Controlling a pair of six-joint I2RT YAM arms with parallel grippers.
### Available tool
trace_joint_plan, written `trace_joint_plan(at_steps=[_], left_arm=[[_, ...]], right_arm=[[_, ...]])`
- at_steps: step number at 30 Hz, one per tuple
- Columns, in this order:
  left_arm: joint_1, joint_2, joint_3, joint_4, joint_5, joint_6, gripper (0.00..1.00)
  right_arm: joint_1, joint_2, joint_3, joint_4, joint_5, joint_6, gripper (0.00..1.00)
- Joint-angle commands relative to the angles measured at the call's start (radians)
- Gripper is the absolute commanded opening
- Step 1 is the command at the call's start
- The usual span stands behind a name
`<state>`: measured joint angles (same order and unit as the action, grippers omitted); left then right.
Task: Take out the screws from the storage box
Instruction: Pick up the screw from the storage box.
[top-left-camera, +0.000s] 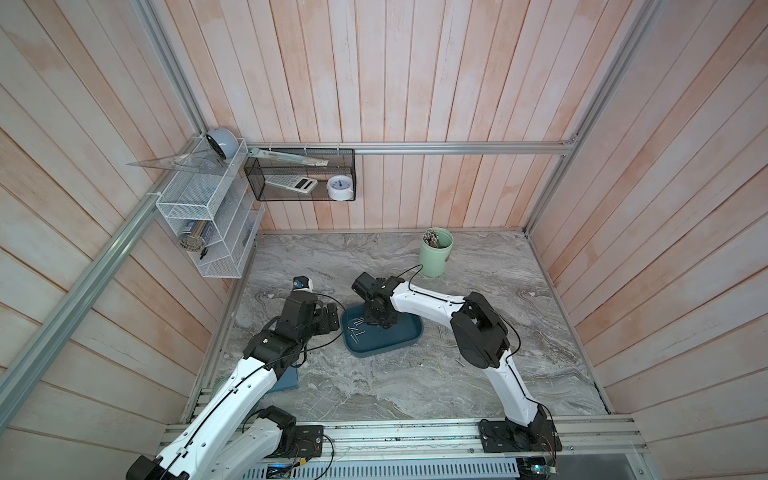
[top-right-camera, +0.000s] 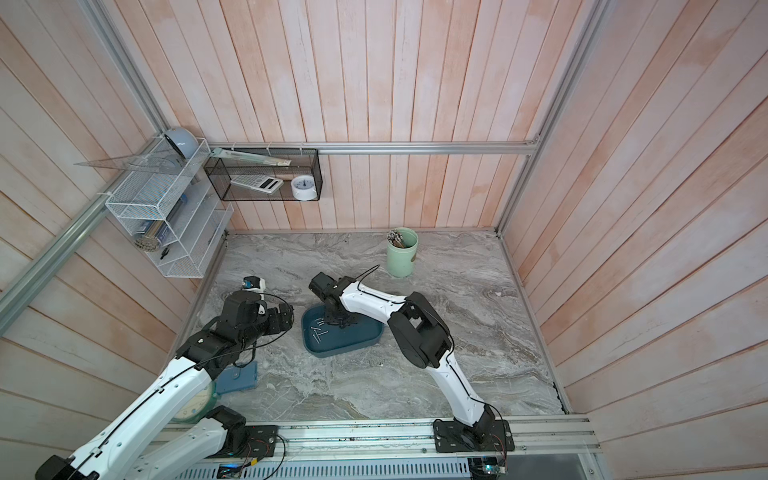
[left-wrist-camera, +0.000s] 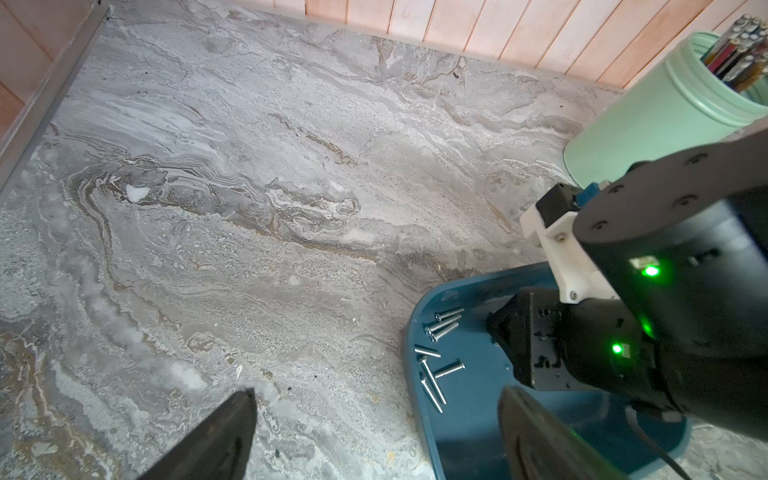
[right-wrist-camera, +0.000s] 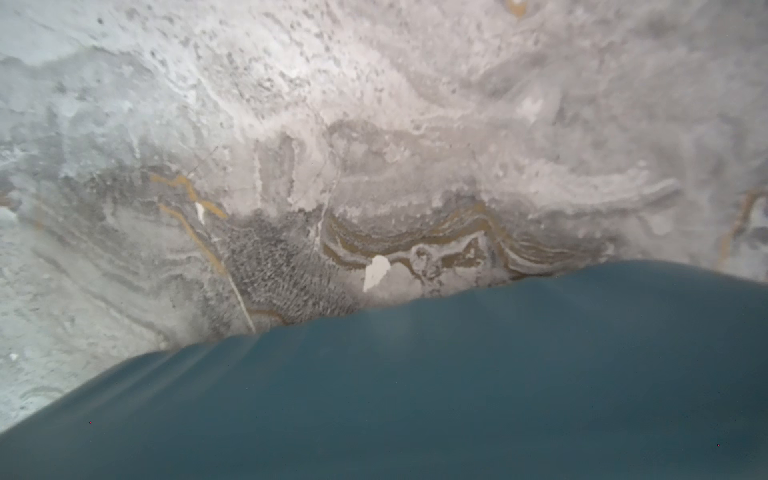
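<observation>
Your left tool (left-wrist-camera: 376, 394) hangs just left of the storage box (left-wrist-camera: 465, 440), its two dark fingers (left-wrist-camera: 224, 432) spread wide with only bench (left-wrist-camera: 249, 208) between them. That bench is grey, marble-patterned, with tan veins, and it is closed in by walls (top-left-camera: 374, 83) of pale pink planks on an aluminium frame.

Far left of the box, a white wire rack (top-left-camera: 199, 216) hangs on the side wall. Behind the box and to its left, a black mesh basket (top-left-camera: 305, 198) on the back wall holds a calculator (top-left-camera: 291, 184) and a small white clock (top-left-camera: 340, 188). A flat blue pad (top-right-camera: 239, 376) lies in front of the box and to its left, partly under the left arm.

The box sits flat near the middle of the bench, its long axis running roughly left to right. The screws (left-wrist-camera: 436, 357) lie flat in its left end. Three lie side by side, parallel to each other, near the far left corner. The rest, just in front of them, point different ways, and two of them meet in a T.

Your right tool (top-left-camera: 381, 324) points down into the box just right of the screws. Its own body hides the fingertips, and its wrist view shows only blurred box wall and bench, so you cannot tell whether it is holding anything.

Right of the box, a few loose screws (top-left-camera: 439, 331) lie on the bench. Behind the box and to its right, a green cup (top-left-camera: 434, 257) stands upright with a bundle of sticks (top-left-camera: 430, 237) in it.
</observation>
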<state>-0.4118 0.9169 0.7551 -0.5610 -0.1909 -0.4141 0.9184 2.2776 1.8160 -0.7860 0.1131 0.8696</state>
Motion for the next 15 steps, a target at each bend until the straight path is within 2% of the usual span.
trace_joint_plan(at_steps=[1,6,10,15], left_arm=[[-0.004,0.007,-0.008,0.013,0.004,0.012,0.96],[-0.003,0.007,-0.008,0.013,0.004,0.013,0.96],[-0.002,0.007,-0.009,0.013,0.006,0.015,0.96],[-0.003,0.013,-0.012,0.018,0.038,0.015,0.96]], right_arm=[[-0.007,0.066,-0.028,-0.09,-0.008,-0.022,0.15],[-0.007,0.009,-0.045,-0.064,0.007,-0.031,0.09],[-0.008,-0.073,-0.06,-0.051,0.029,-0.046,0.09],[-0.008,-0.213,-0.162,0.072,-0.007,-0.059,0.09]])
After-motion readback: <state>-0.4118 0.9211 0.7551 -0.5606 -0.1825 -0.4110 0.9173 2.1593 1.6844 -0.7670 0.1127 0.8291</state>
